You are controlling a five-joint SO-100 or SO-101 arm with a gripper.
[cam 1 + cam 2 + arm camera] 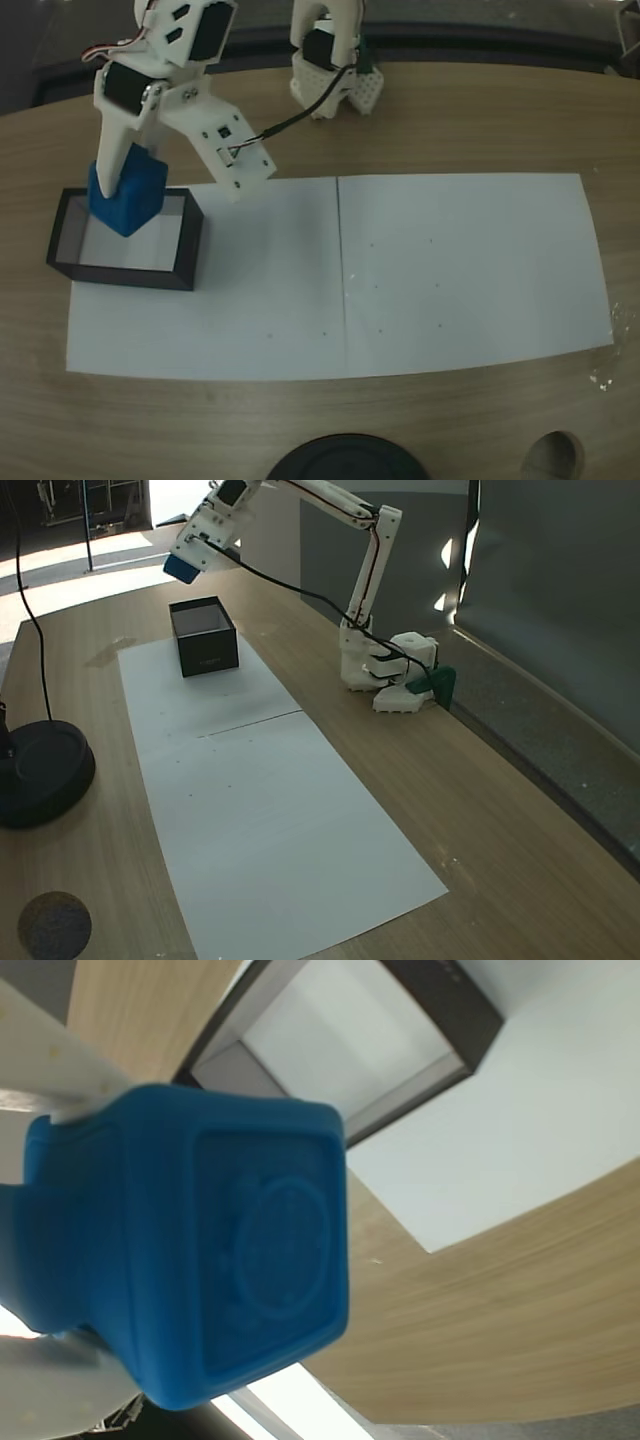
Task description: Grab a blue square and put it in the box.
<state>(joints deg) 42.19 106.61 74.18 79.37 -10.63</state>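
Wood grain runs across the curved bench (450,110), and two white paper sheets (460,270) lie on it edge to edge, their seam showing as a thin dark line in both fixed views. One box (125,245) with thin black walls stands on the far-left end of the paper in a fixed view; its white inside is bare, with nothing resting on its floor. In another fixed view the same box (205,638) sits near the far end of the paper strip.

One blue square (128,197) is clasped in the hand (120,185) of the single white arm. In a fixed view it appears over the box's back wall, but another fixed view shows the blue square (182,567) held well above the box and clear of it, carried at the hand (185,565) on the outstretched arm. From the wrist view the blue square (215,1250) looms large, a round embossed pattern inside a square frame on its facing side, with a white finger (60,1055) pressed along its upper left edge and the box (440,1010) below and beyond it.

One round black base (40,770) stands on the bench beside the paper, with a dark cable rising from it. One round hole (555,455) is cut in the bench near its front edge.
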